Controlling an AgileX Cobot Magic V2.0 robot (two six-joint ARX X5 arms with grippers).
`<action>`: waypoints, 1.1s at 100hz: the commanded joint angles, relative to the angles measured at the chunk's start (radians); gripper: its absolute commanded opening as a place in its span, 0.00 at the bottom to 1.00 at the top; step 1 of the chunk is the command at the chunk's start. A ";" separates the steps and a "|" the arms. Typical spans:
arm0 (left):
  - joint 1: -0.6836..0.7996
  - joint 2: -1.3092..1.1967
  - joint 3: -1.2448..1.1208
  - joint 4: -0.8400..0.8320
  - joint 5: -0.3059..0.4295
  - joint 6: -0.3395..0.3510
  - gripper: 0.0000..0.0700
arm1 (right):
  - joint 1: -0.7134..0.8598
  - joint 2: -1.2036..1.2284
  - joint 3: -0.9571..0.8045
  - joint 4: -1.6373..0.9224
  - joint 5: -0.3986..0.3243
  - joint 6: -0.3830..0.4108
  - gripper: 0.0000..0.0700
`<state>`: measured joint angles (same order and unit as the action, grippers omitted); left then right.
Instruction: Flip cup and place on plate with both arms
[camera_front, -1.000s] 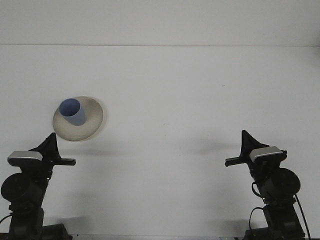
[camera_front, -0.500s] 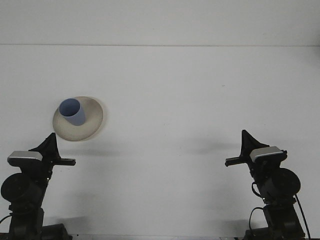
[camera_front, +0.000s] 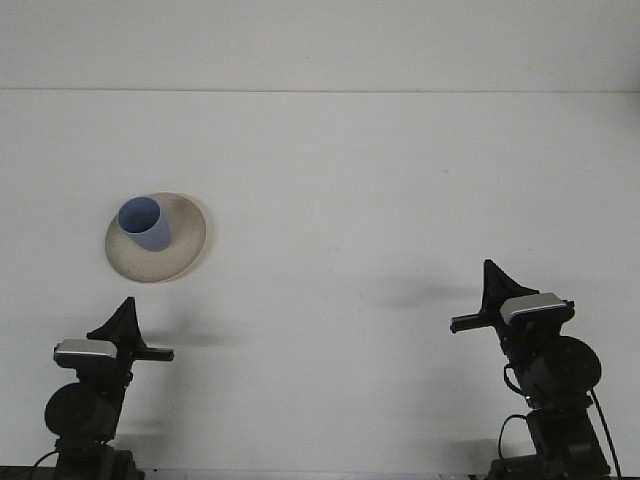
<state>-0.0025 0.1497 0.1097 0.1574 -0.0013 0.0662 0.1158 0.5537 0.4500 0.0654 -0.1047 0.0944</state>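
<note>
A blue cup (camera_front: 143, 222) stands upright, mouth up, on a beige plate (camera_front: 180, 248) at the far left of the white table (camera_front: 350, 180). The cup sits on the left part of the plate, leaving the right part of the plate bare.

The left gripper (camera_front: 128, 330) is at the near left edge of the scene, near of the plate and well apart from it — nothing is between its fingers, though from this angle I cannot tell how wide they stand. Its dark arm body rises from the bottom edge just below it.

The right gripper (camera_front: 482, 297) is at the near right, well apart from the cup and plate, with the broad middle of the table between them. It too holds nothing, and its opening cannot be read from this view — only a dark pointed fingertip and a short bar pointing left show above its grey-topped wrist.
</note>
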 joint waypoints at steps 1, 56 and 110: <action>0.002 -0.057 -0.027 0.018 -0.007 -0.007 0.02 | 0.000 0.002 0.005 0.013 0.001 0.010 0.00; 0.006 -0.143 -0.096 0.000 -0.032 -0.060 0.02 | 0.000 0.002 0.005 0.016 0.001 0.010 0.00; 0.006 -0.143 -0.096 0.001 -0.032 -0.060 0.02 | 0.000 0.002 0.005 0.016 0.001 0.010 0.00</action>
<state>0.0025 0.0063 0.0341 0.1482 -0.0280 0.0116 0.1158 0.5537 0.4496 0.0662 -0.1047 0.0944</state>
